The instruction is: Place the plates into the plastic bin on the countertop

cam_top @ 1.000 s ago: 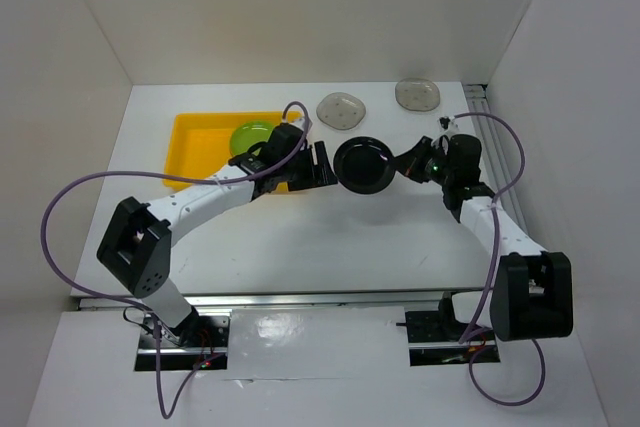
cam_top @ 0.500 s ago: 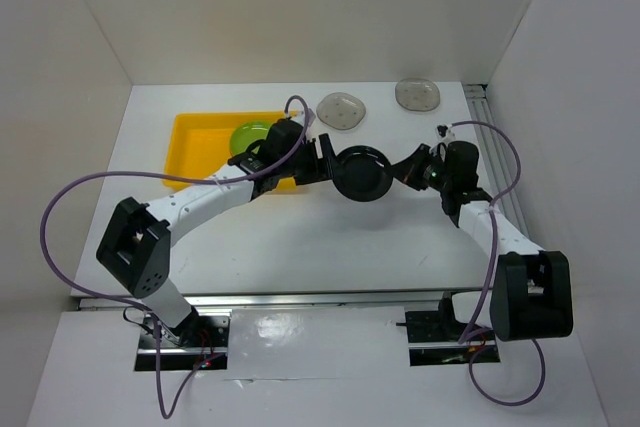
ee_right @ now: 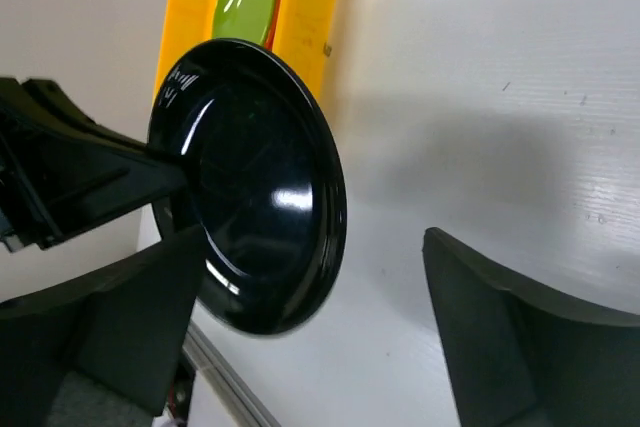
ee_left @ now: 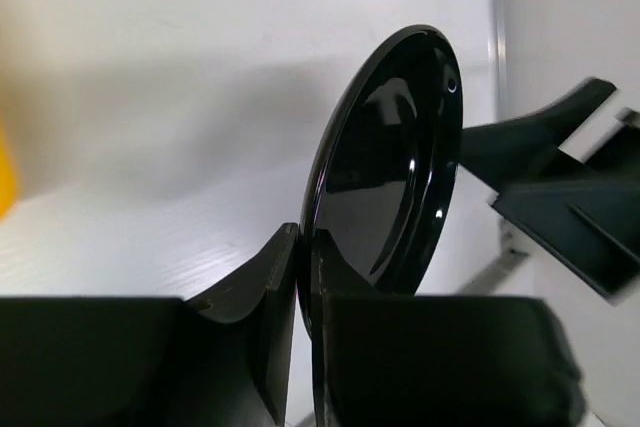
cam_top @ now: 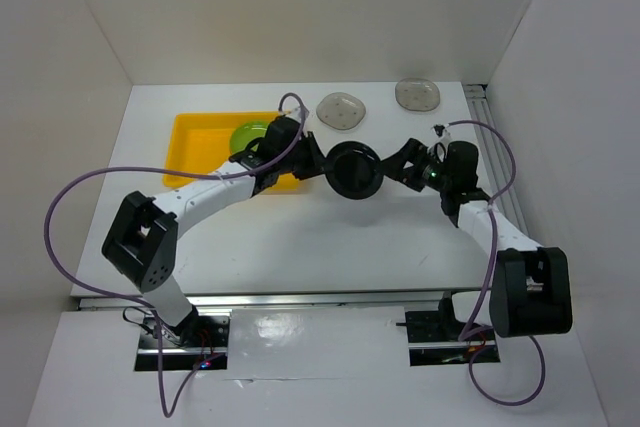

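- The black plate (cam_top: 355, 169) is changing hands: a second ago the right gripper (cam_top: 395, 167) was pinching it while the left jaws were standing wide beside its rim.
- The left gripper (ee_left: 308, 277) is now clamping the plate's lower rim; in the left wrist view both fingers are pressing flat on either face.
- The right gripper is standing released. In the right wrist view its jaws are spreading apart, one on each side of the plate, with a clear gap on the far side.
- The plate is hanging on edge, tilted, above the countertop (cam_top: 330, 237), between the two grippers and just beside the right end of the yellow bin (cam_top: 190, 127).
- The lime-green plate (cam_top: 250, 134) is already lying in the bin, with a sliver of orange showing beneath it in the right wrist view.
- Two grey plates (cam_top: 341, 110) (cam_top: 417, 94) are waiting on the countertop at the back, outside the bin.
- Judgement: the handover is looking complete, so the left arm is now free to carry the plate over the bin once the right arm is backing clear.
- Risk: a thin rim grip on a glossy plate could slip.
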Tool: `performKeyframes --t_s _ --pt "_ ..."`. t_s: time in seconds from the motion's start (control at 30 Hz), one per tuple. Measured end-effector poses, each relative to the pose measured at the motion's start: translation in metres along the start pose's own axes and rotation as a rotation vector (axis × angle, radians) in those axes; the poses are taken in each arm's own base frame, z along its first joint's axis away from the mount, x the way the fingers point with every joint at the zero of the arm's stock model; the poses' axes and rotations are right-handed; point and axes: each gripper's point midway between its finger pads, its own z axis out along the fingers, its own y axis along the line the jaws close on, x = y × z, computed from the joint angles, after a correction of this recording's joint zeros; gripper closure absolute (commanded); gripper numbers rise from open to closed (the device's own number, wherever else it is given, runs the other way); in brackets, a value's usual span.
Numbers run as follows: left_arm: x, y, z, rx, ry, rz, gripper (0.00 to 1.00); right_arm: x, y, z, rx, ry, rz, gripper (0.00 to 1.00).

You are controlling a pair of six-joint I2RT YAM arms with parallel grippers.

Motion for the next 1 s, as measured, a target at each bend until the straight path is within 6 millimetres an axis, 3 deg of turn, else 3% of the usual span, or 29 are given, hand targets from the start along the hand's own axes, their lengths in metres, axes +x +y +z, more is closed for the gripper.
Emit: performKeyframes --t_s 0.17,0.37,0.47,0.57,0.7,0.73,0.83,0.87,0.93,1.0 --pt "-0.031 0.060 -0.018 -0.209 -0.073 -0.064 1.00 -0.007 -0.023 0.005 0.144 -0.037 -0.023 0.00" --pt "-0.124 0.153 -0.077 -0.358 -0.317 -0.226 1.00 0.001 -0.059 0.015 0.252 -0.020 0.023 0.00" --pt "-0.147 0.192 -0.091 -0.376 -0.386 -0.287 1.00 0.009 -0.069 0.020 0.273 0.005 0.043 0.00" --pt "-0.153 0.223 -0.083 -0.387 -0.383 -0.326 1.00 0.012 -0.073 0.027 0.262 0.024 0.051 0.00" --pt "-0.139 0.257 -0.051 -0.414 -0.307 -0.363 1.00 0.006 -0.085 0.041 0.275 0.022 0.051 0.00" --pt "-0.132 0.264 -0.044 -0.423 -0.283 -0.376 0.82 0.002 -0.089 0.046 0.284 0.017 0.049 0.00" --pt "-0.128 0.271 -0.039 -0.428 -0.269 -0.384 0.49 -0.015 -0.102 0.070 0.299 0.010 0.039 0.00" --pt "-0.127 0.271 -0.039 -0.431 -0.268 -0.382 0.25 -0.022 -0.109 0.082 0.302 0.010 0.038 0.00" --pt "-0.129 0.270 -0.039 -0.422 -0.273 -0.380 0.05 -0.035 -0.122 0.105 0.306 0.011 0.036 0.01" --pt "-0.129 0.270 -0.039 -0.431 -0.275 -0.381 0.00 -0.044 -0.133 0.130 0.295 0.012 0.038 0.07"
